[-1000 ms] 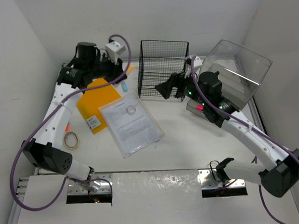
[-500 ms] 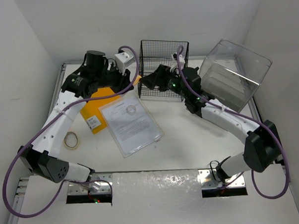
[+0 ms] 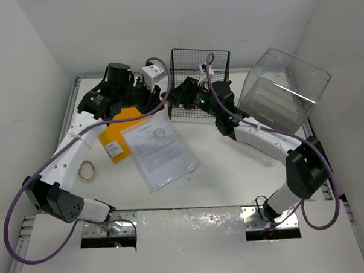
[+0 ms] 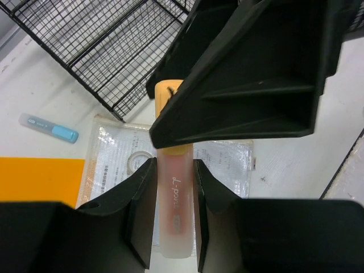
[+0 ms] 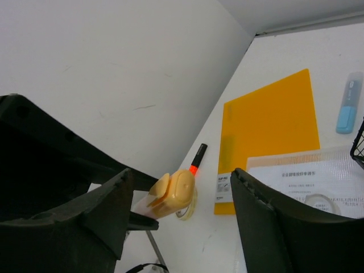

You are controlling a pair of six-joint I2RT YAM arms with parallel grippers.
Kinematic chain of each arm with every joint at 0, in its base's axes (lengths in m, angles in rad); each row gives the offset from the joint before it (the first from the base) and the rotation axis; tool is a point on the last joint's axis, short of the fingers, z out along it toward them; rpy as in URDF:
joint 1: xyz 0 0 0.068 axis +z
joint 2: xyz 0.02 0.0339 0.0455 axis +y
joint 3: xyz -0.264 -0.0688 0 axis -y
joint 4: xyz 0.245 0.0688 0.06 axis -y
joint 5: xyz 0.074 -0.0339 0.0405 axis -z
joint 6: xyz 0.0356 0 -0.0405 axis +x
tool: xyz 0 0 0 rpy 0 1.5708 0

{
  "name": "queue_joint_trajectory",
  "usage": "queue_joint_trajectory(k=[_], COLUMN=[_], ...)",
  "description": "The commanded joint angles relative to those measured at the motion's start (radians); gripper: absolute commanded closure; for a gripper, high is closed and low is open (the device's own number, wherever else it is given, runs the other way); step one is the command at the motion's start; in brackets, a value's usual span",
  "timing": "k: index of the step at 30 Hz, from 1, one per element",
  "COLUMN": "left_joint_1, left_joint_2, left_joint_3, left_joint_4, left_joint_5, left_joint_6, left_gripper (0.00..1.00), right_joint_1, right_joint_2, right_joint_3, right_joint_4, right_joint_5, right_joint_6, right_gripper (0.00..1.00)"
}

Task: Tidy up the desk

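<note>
The desk (image 3: 232, 170) is lying under both arms, largely untidied. The left gripper (image 4: 173, 187) is clamping a tube (image 4: 175, 227), and the right gripper (image 5: 181, 181) is holding its jaws apart around the cap (image 5: 170, 196). The folder (image 3: 118, 122), papers (image 3: 160, 151) and tape (image 3: 87, 171) are waiting.

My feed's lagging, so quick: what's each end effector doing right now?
Left end effector: closed, holding the orange-capped tube.
Right end effector: open, fingers either side of the tube's cap, not gripping it.

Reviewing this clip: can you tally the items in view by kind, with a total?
Containers: 2 (wire-mesh rack, clear drawer box)
Document holders: 2 (orange folder, clear sleeve)
Pen-like sticks: 2 (blue-capped stick, red-tipped marker)
Tape rolls: 2
Yellow-capped tube, in left gripper: 1
Total: 9
</note>
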Motion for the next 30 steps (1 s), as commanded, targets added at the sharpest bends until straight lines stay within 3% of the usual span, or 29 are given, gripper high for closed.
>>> queue_joint_trajectory(k=[1, 4, 11, 12, 13, 15, 16, 17, 24, 30], left_joint_1=[-0.011, -0.012, -0.012, -0.012, -0.012, -0.011, -0.012, -0.012, -0.008, 0.001], left_joint_2=[-0.023, -0.025, -0.017, -0.015, -0.012, -0.008, -0.006, -0.008, -0.075, -0.152], left_joint_3=[-0.004, -0.012, -0.039, -0.041, -0.042, -0.042, -0.041, -0.038, -0.035, -0.114], left_joint_4=[0.055, 0.057, 0.074, 0.074, 0.066, 0.054, 0.042, 0.035, -0.014, 0.014], left_joint_5=[0.014, 0.017, -0.012, -0.018, -0.025, -0.028, -0.034, -0.034, -0.077, -0.106], left_joint_6=[-0.006, -0.003, 0.003, 0.006, 0.011, 0.029, 0.031, 0.036, 0.065, 0.072], left_gripper=[1.0, 1.0, 1.0, 1.0, 0.76, 0.43, 0.06, 0.01, 0.0, 0.0], right_joint_1=[0.011, 0.012, 0.011, 0.011, 0.012, 0.012, 0.012, 0.012, 0.009, 0.009], right_joint_2=[0.023, 0.036, 0.04, 0.037, 0.033, 0.01, -0.001, -0.027, -0.234, -0.306], right_joint_3=[0.045, 0.046, 0.028, 0.026, 0.022, 0.013, 0.01, 0.008, 0.003, 0.059], right_joint_4=[0.089, 0.095, 0.099, 0.094, 0.083, 0.051, -0.001, -0.035, -0.421, -0.856], right_joint_5=[-0.011, -0.009, -0.021, -0.023, -0.023, -0.008, 0.005, 0.02, 0.326, 0.811], right_joint_6=[0.049, 0.062, 0.066, 0.063, 0.045, 0.01, -0.047, -0.082, -0.487, -0.847], right_gripper=[0.37, 0.45, 1.0, 1.0, 1.0, 1.0, 1.0, 1.0, 1.0, 1.0])
